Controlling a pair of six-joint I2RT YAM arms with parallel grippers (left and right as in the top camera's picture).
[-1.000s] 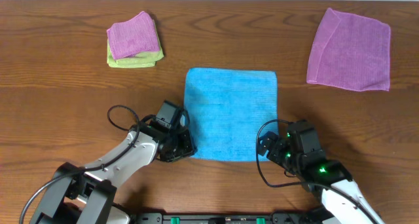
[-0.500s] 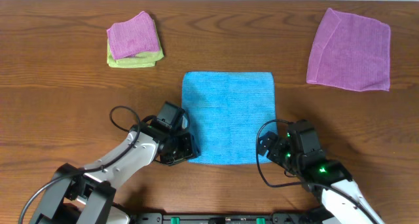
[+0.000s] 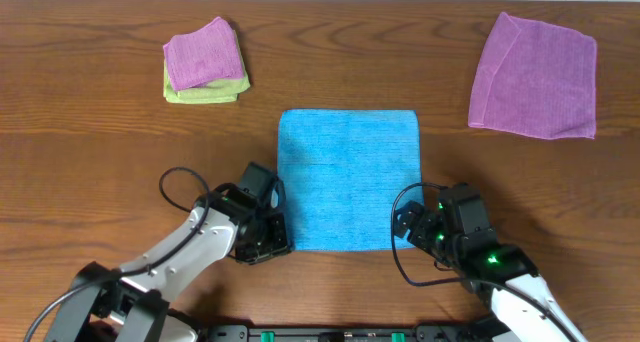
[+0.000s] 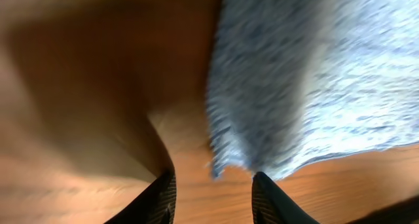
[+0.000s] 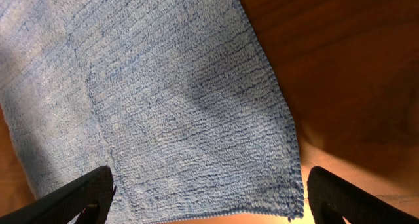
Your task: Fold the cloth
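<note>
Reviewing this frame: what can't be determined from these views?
Left wrist: blurred; whether the left gripper touches the cloth corner is unclear.
Overhead: the arms' wrist housings hide both grippers' fingertips.
Right wrist: the right gripper fingers are cut off by the bottom edge.

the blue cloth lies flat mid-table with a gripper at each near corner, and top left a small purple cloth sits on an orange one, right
No. The overhead view shows the small purple cloth sitting on a lime-green cloth, not an orange one. The rest holds: the blue cloth lies flat, the left gripper and right gripper at its near corners.
</note>
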